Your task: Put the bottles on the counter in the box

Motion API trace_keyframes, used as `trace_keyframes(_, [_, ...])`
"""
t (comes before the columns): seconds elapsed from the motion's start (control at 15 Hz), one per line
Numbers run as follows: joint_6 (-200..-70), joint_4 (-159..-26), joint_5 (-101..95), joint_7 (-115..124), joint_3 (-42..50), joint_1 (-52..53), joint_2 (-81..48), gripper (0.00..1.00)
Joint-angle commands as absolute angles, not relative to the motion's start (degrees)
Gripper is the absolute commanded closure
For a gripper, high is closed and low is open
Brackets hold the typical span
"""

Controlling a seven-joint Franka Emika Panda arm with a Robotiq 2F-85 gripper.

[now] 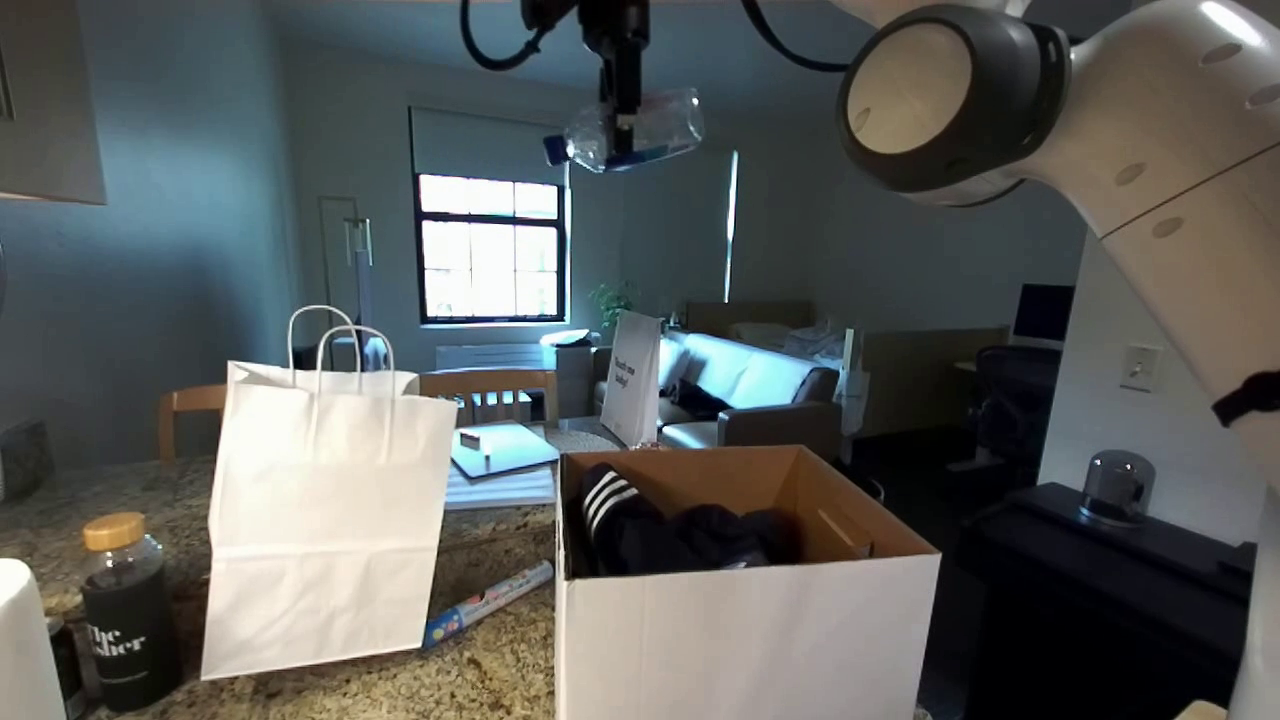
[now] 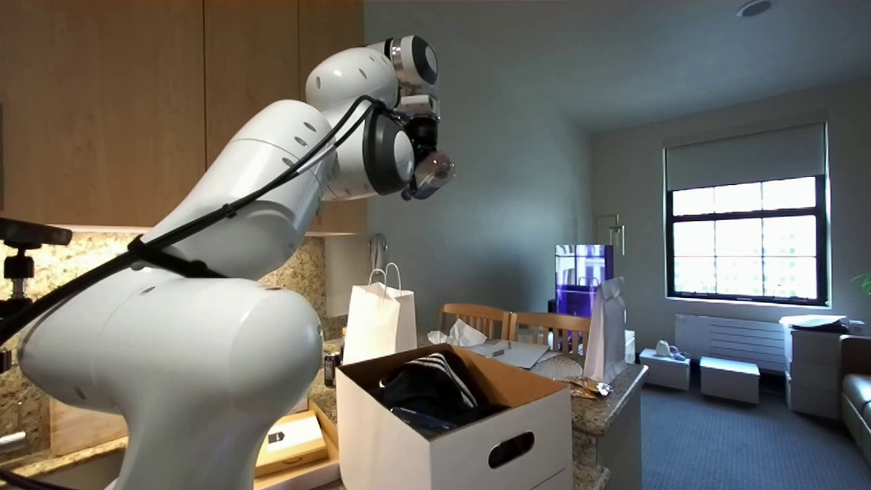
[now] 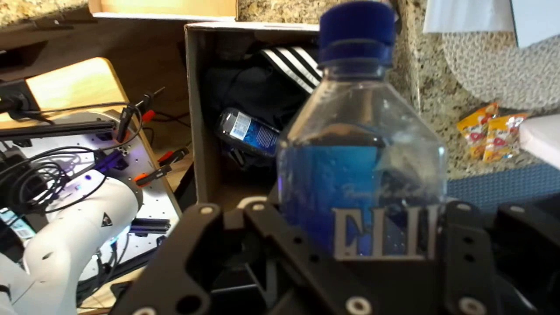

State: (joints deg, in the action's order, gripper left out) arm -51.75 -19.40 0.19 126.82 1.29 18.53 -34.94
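Note:
My gripper [image 1: 622,135] is shut on a clear plastic bottle with a blue cap [image 1: 668,118]. It holds the bottle tilted nearly sideways, high above the counter [image 1: 490,670]. The bottle also shows in an exterior view [image 2: 435,171] and fills the middle of the wrist view [image 3: 358,166], hiding my fingertips there. The white box [image 1: 740,650], brown inside, stands open below, also in the wrist view [image 3: 193,113]. A dark bottle with a blue label [image 3: 251,131] lies in it on dark striped clothing. A black bottle with an orange cap [image 1: 128,620] stands on the counter at the left.
A white paper bag [image 1: 325,520] and a blue-tipped tube [image 1: 490,602] are beside the box. A small dark container [image 1: 66,660] is by the black bottle. Orange snack packets [image 3: 494,131] lie on the counter. Another white bag [image 2: 605,333] stands near its edge.

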Motion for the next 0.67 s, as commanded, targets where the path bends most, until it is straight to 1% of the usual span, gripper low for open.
trace_keyframes(0.0, [-47.4,-21.0,2.0,132.8,1.2,12.5,-32.5,0.21])
trace_keyframes(0.07, [-46.5,-20.9,2.3,134.2,1.3,10.6,-32.2,0.19])
trace_keyframes(0.27, [-45.1,-20.7,2.7,138.0,1.9,5.5,-31.6,0.03])
trace_keyframes(0.33, [-44.7,-20.7,2.2,137.7,2.3,4.3,-31.3,0.00])
trace_keyframes(0.6, [-44.4,-20.7,0.6,136.5,3.3,3.1,-31.1,0.00])
